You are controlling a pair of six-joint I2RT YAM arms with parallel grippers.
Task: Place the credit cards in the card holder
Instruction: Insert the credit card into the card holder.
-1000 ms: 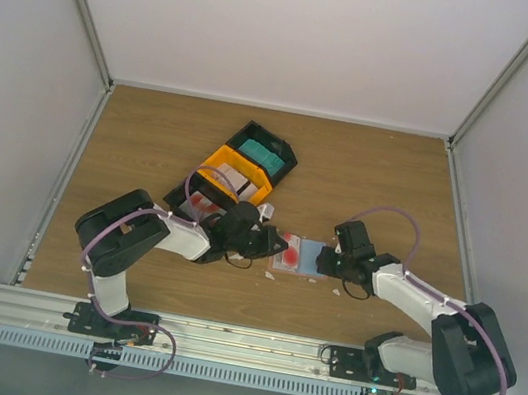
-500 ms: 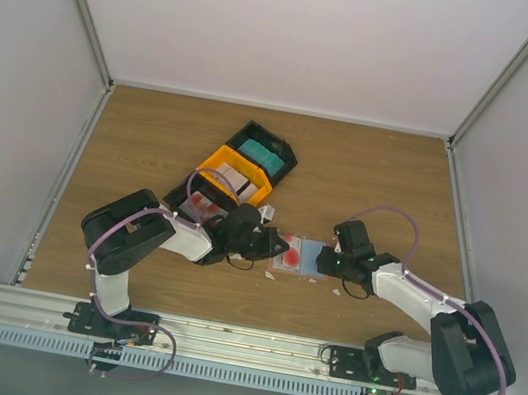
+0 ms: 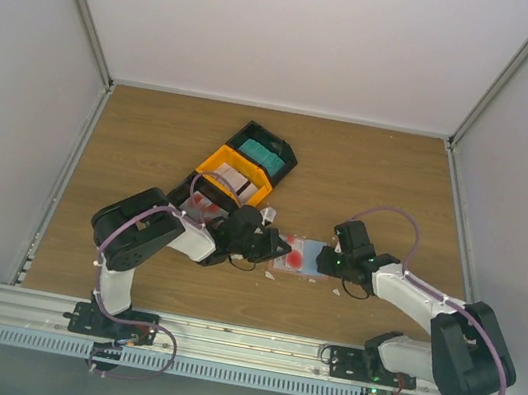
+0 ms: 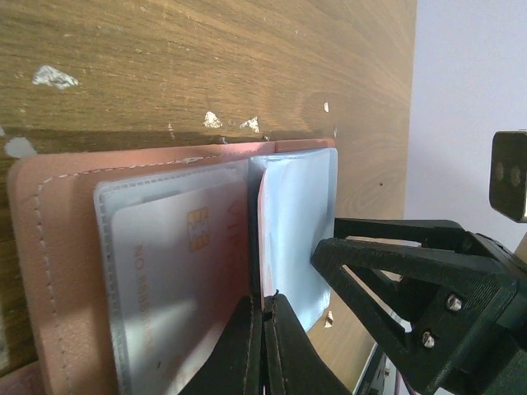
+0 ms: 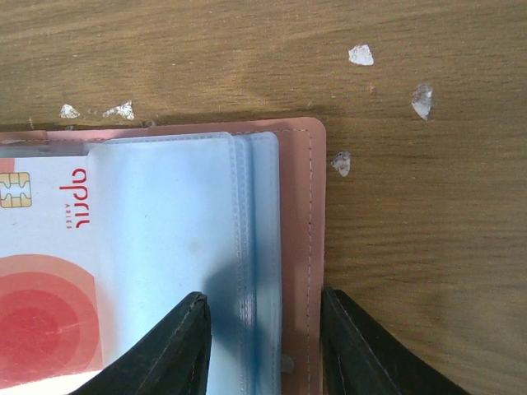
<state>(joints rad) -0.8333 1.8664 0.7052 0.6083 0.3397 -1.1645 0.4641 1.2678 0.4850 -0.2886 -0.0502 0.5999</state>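
Item: card holder [image 5: 301,214], salmon, lying open on the table [image 5: 412,247]. Its outer edge sits between the fingers of our right gripper [image 5: 263,298], which stand apart. We list one credit card [image 5: 49,280] in a clear sleeve [image 5: 165,214], just beside those fingers. Our left gripper [image 4: 263,306] has its jaws together at a light-blue sleeve [image 4: 296,222].

Centre frame: the card holder [image 3: 301,256] lies open on the table [image 3: 399,180], left gripper [image 3: 274,248] at its left edge, right gripper [image 3: 324,260] at its right. Black-and-orange tray [image 3: 238,168] sits just upper left.
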